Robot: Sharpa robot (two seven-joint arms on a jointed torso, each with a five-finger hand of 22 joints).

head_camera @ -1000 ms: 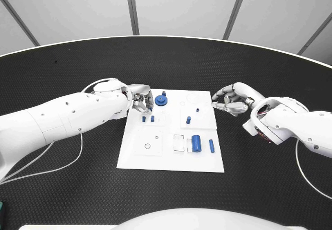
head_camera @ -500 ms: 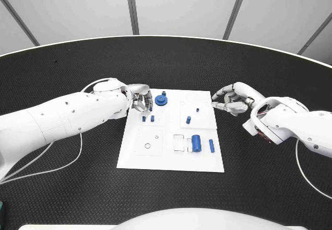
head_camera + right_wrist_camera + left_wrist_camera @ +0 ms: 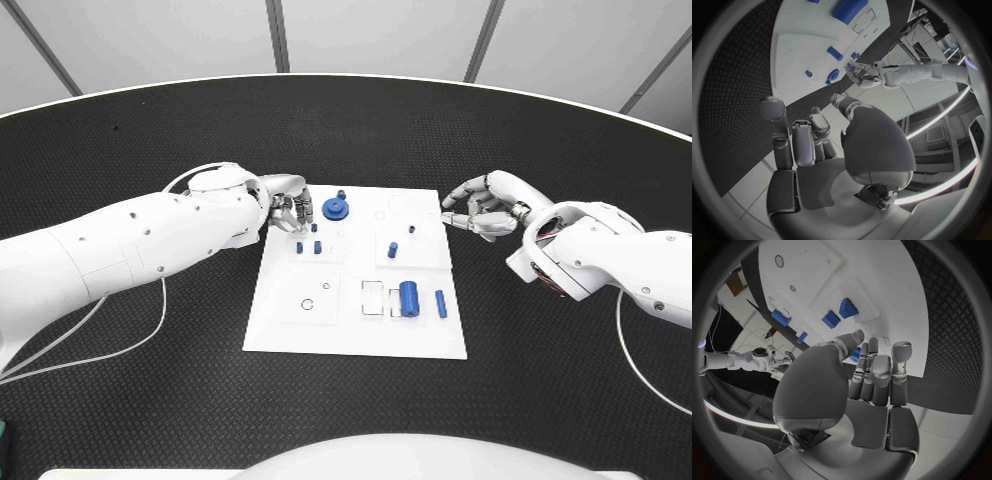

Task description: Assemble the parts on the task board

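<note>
The white task board (image 3: pixel 346 325) lies in the middle of the table. My left hand (image 3: pixel 293 208) hovers over its far left corner, fingers curled, holding nothing, next to a small blue part (image 3: pixel 856 355). Beside it stands a round blue part (image 3: pixel 335 208). Two short blue pegs (image 3: pixel 309 247) stand just nearer, and two more (image 3: pixel 391 250) sit mid-board. A blue cylinder (image 3: pixel 410 298) and a thin blue bar (image 3: pixel 441 303) lie at the near right. My right hand (image 3: pixel 483 210) hangs by the far right corner, fingers curled in on nothing.
Black textured table (image 3: pixel 173 400) surrounds the board, with room in front and behind. A white cable (image 3: pixel 130 335) loops under my left arm. The near left of the board carries shallow recesses (image 3: pixel 310 302).
My left hand has drawn slightly back towards the board's far left corner. The right hand and the parts on the board have stayed put.
</note>
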